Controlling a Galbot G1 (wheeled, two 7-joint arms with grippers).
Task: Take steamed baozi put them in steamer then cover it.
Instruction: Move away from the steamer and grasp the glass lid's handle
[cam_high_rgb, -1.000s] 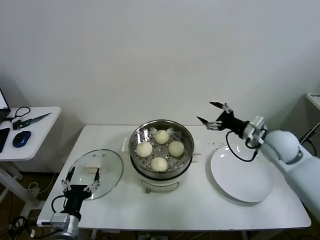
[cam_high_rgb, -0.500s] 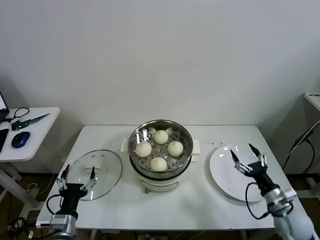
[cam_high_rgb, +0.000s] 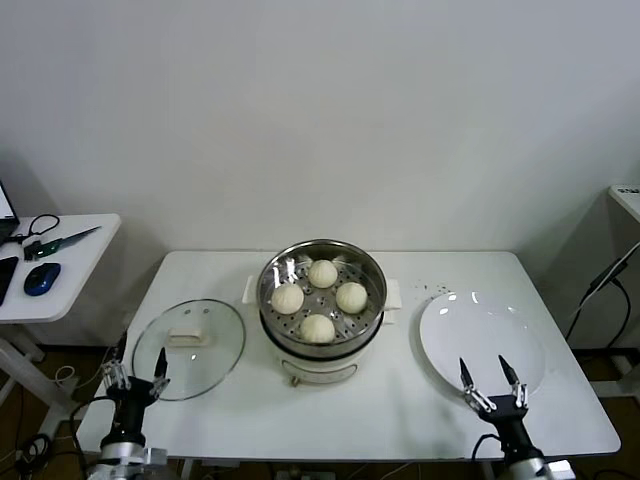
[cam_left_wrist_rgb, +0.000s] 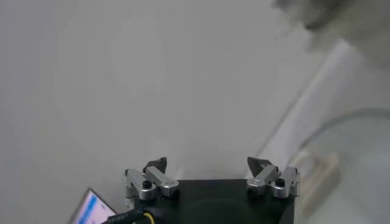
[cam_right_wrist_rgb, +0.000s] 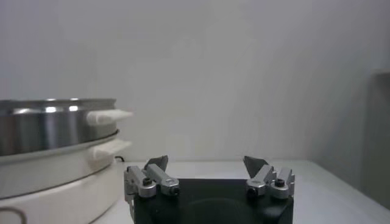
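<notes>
Four baozi (cam_high_rgb: 320, 299) sit on the perforated tray inside the steamer (cam_high_rgb: 322, 345), centre of the white table (cam_high_rgb: 380, 420) — pot uncovered. The cover (cam_high_rgb: 190, 347) lies flat on the table left of the steamer, apart from it, handle up. White plate (cam_high_rgb: 484, 345) to the right, bare. Left gripper (cam_high_rgb: 134, 379) at the near-left table edge, fingers spread, holding nothing. Right gripper (cam_high_rgb: 491, 383) at the plate's near edge — fingers spread, likewise empty.

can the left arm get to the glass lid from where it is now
Probably yes. The left gripper is open at the table's near edge, just in front of the lid, which lies flat with nothing between them.
</notes>
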